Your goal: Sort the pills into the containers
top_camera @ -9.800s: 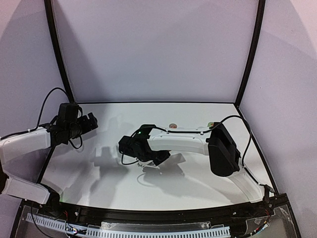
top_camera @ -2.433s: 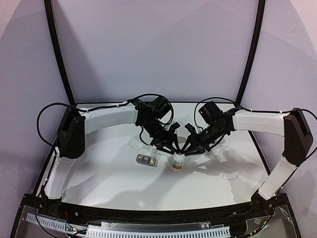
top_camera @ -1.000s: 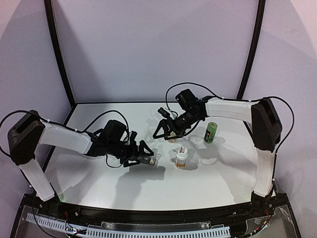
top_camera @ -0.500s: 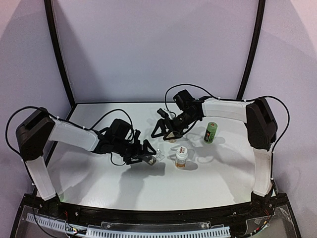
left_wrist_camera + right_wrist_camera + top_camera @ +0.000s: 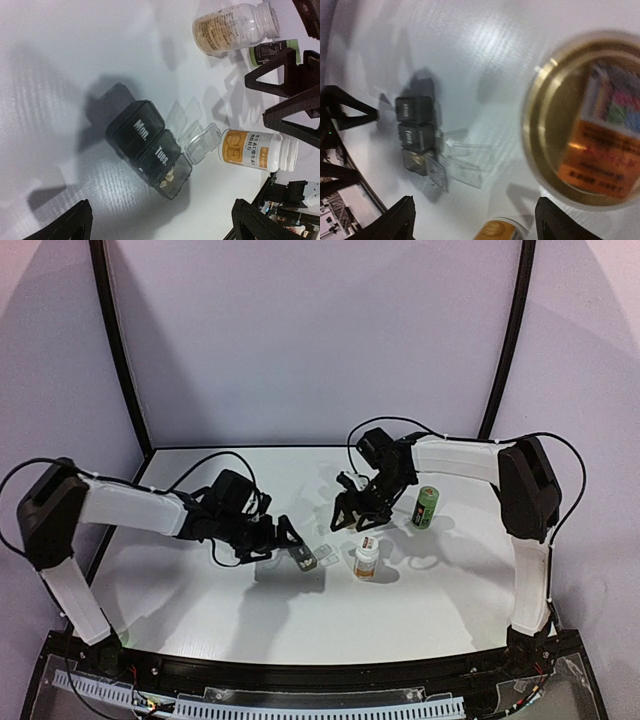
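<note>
The containers (image 5: 305, 559) are a dark grey strip of three compartments marked "Mon." and "Tues." (image 5: 148, 148), with only the end compartment's clear lid (image 5: 202, 143) standing open. Pale pills (image 5: 171, 178) lie in the end compartment. My left gripper (image 5: 279, 540) is open and empty just left of the strip; in its own view the gripper (image 5: 160, 231) frames the strip from above. My right gripper (image 5: 357, 518) is open above an uncapped clear bottle (image 5: 590, 120) of brownish pills (image 5: 235, 27). The right wrist view also shows the strip (image 5: 415, 134) beyond that gripper (image 5: 477, 226).
A white bottle with an orange label (image 5: 367, 558) stands right of the strip (image 5: 260, 150). A green cylindrical bottle (image 5: 427, 507) stands further right. The enclosure's black frame and walls bound the white table (image 5: 200, 600).
My left gripper has drawn back a little to the left, off the strip. My right gripper has shifted right and nearer, over the clear bottle. The bottles have not moved.
</note>
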### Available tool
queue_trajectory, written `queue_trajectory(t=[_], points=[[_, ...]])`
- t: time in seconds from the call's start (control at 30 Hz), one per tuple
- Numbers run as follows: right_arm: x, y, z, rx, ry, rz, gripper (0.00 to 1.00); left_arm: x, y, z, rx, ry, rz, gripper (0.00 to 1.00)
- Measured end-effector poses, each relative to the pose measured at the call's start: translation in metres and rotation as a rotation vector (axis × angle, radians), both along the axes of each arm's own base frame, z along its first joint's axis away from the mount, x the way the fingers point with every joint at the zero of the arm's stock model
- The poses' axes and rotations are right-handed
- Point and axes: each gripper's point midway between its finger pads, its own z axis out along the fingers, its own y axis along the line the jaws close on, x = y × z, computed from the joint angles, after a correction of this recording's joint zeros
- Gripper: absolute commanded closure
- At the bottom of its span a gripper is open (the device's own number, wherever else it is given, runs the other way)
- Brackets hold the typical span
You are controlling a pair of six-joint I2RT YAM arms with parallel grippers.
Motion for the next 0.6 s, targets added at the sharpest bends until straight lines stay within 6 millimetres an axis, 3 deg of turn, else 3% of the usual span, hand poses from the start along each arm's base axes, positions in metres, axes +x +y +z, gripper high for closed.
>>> queue_trajectory(t=[0.17,0.33,0.6], points=[[-0.003,-0.02,-0.011,-0.118,-0.007,-0.004,0.32,0.01,0.015,0.02,0.068,-0.031,0.077,0.18],[-0.01,-0.019,-0.012,-0.131,-0.002,0.02,0.32,0.032,0.005,0.027,0.093,-0.044,0.091,0.24],[-0.015,0.004,-0.007,-0.025,0.03,0.045,0.39,0.031,0.001,-0.013,0.16,0.038,0.06,0.36]])
